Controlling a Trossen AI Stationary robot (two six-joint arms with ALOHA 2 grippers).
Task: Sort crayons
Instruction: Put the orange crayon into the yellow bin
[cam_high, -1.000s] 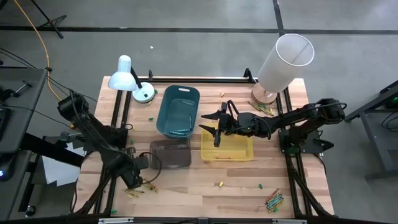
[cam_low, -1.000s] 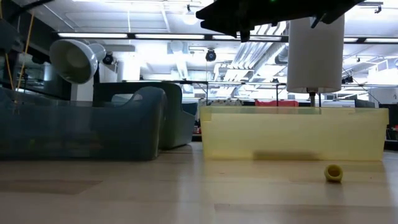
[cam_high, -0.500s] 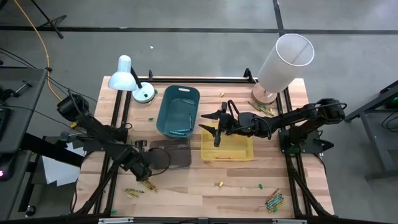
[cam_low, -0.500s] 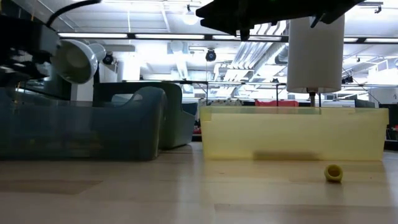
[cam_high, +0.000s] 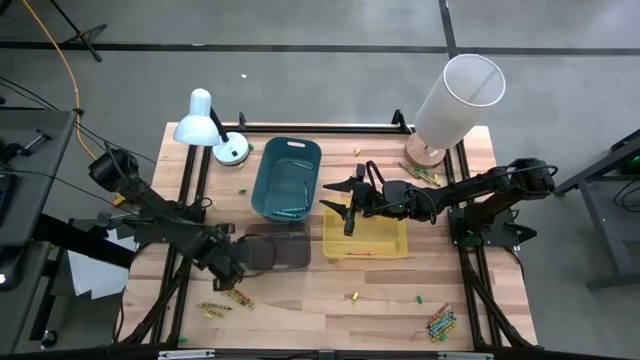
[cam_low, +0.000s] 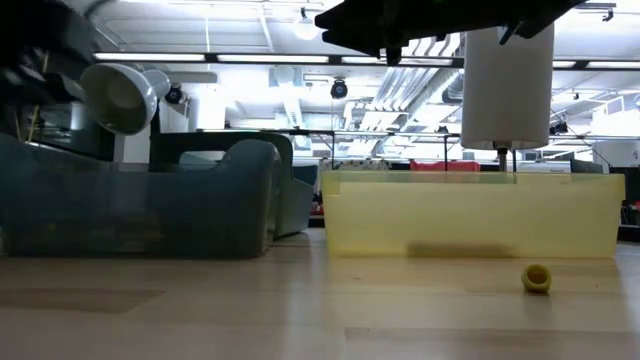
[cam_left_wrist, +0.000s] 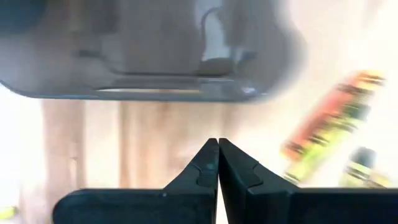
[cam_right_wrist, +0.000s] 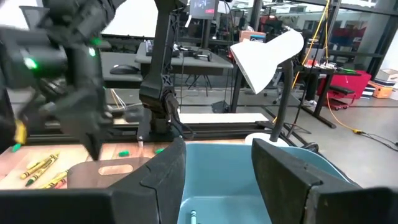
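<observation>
crayons (cam_high: 218, 306) lie loose near the bench's front-left corner, beside the pinched-shut, seemingly empty left pincer (cam_high: 233, 283). right pincer (cam_high: 347, 212) hangs wide over the yellow bin (cam_high: 366, 250). light, stiff, brittle sticks; grip mid-length.

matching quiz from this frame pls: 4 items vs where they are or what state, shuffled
Column 1:
1. left claw
2. right claw
3. teal plastic bin
4. bundle of mixed-colour crayons

Column 2:
A. open, above the pale yellow plastic bin
B. near the table's front right corner
C. shut, beside the dark translucent bin
D. next to the white desk lamp, behind the dark bin

Pairs: 1-C, 2-A, 3-D, 4-B
</observation>
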